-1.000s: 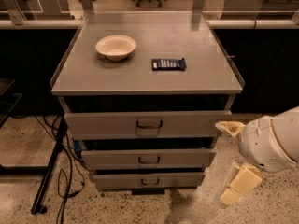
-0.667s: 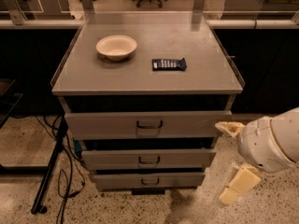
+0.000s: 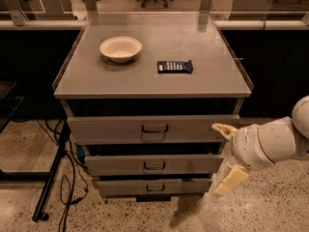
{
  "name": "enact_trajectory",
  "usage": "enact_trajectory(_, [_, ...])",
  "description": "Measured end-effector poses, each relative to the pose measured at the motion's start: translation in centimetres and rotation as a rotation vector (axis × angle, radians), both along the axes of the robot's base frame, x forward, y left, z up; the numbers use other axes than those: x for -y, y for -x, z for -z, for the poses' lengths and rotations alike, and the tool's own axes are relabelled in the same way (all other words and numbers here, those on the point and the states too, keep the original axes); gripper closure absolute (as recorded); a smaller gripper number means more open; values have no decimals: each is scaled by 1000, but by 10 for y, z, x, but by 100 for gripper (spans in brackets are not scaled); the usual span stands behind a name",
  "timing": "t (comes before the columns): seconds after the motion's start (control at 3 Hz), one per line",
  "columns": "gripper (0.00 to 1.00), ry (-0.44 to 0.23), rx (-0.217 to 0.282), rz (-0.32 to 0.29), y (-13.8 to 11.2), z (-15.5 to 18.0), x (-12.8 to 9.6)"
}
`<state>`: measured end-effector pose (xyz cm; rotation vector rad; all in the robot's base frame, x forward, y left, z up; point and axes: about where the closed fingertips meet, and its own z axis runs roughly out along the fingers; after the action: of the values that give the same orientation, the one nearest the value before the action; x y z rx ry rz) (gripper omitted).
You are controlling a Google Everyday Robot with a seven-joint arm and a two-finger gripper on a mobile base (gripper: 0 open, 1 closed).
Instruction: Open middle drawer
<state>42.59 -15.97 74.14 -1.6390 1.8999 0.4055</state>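
Middle drawer [image 3: 154, 164] just beside wide-spread gripper [image 3: 217, 159]

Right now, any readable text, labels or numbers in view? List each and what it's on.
No text can be read anywhere.
The dark packet on the cabinet top: pale print, too blurred to read.
The bowl: no marking visible.
The middle drawer and the other drawer fronts: no labels visible.
The gripper, open, at the cabinet's right side beside the middle drawer: no marking visible.
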Motion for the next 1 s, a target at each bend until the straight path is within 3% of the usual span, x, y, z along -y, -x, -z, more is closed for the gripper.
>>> enact_trajectory(0.33, [0, 19, 64, 6, -33, 30, 28])
enact_trajectory(0.67, [0, 19, 64, 6, -33, 30, 28])
enact_trajectory(1.0, [0, 18, 45, 46, -28, 55, 37])
